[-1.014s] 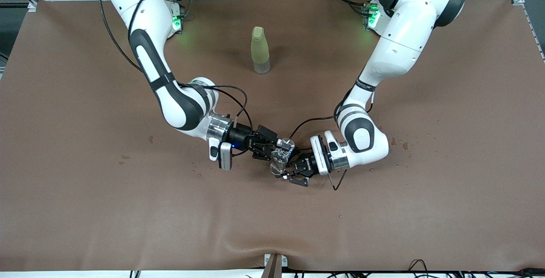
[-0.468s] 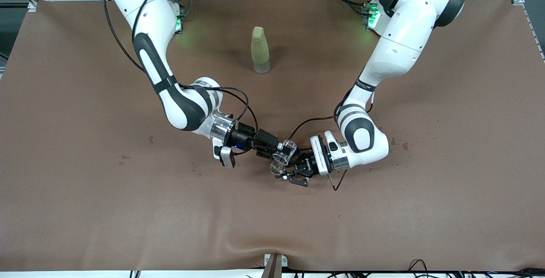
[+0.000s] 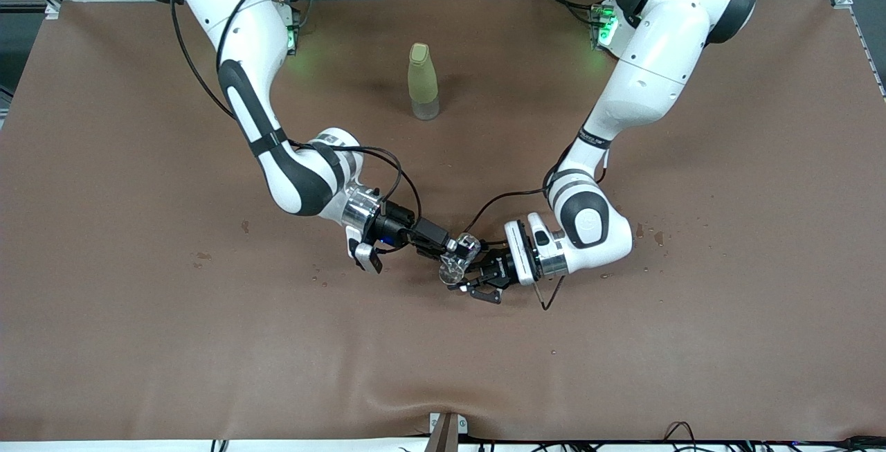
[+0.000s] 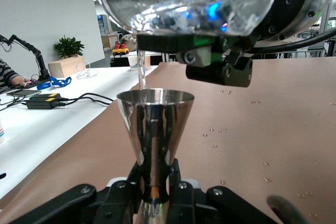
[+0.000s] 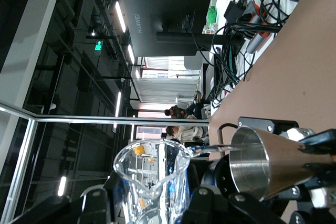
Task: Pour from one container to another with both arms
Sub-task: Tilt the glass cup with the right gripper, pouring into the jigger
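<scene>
Now you're mid-pour: right gripper point(image 3: 453, 248) fingers clamp the tilted glass beaker point(image 3: 468, 244); left gripper point(image 3: 465, 279) fingers clasp the steel jigger point(image 4: 154, 129). Keep tilting gently.

A tall yellow-green plastic bottle point(image 3: 423, 82) stands upright on the brown table point(image 3: 138, 341), midway between the two arms' bases. Over the stretch of table nearer the front camera than the bottle, the left gripper point(image 3: 477, 284) clamps a slim cone-shaped polished metal cup point(image 3: 451, 273) upright. The right gripper point(image 3: 448, 247) clamps a short wide clear glass tumbler point(image 3: 467, 244), tipped just above the cup's rim. A thin stream of water point(image 4: 140, 72) runs from the tumbler into the cup.
</scene>
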Controlling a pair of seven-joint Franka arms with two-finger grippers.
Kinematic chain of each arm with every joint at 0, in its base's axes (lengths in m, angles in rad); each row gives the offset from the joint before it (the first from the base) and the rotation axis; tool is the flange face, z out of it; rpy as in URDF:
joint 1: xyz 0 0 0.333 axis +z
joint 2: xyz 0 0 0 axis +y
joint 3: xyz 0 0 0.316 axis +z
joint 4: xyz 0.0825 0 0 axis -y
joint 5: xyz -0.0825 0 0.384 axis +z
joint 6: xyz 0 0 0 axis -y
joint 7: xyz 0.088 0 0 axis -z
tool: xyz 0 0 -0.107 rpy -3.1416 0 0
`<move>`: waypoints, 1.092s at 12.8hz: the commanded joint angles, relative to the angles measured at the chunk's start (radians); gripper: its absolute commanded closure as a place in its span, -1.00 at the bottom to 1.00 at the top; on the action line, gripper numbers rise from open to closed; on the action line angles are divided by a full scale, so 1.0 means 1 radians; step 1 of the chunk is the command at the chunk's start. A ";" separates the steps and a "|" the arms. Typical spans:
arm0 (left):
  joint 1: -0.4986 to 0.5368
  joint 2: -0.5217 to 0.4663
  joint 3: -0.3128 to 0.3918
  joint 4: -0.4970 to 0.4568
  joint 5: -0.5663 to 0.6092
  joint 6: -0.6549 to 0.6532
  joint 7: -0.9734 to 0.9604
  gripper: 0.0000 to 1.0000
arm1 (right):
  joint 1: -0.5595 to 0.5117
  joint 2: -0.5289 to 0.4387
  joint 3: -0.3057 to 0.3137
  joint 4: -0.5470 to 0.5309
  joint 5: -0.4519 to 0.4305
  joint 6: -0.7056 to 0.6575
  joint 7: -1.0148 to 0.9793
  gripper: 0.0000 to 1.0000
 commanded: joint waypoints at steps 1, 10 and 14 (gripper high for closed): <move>-0.010 0.003 0.007 0.019 -0.029 0.013 -0.016 1.00 | 0.013 0.028 -0.009 0.029 0.041 -0.001 0.018 0.95; -0.009 0.002 0.004 0.020 -0.032 0.013 -0.008 1.00 | 0.029 0.035 -0.008 0.029 0.146 -0.006 0.078 1.00; -0.007 0.002 0.004 0.020 -0.032 0.013 -0.008 1.00 | 0.032 0.035 -0.009 0.029 0.199 -0.006 0.131 1.00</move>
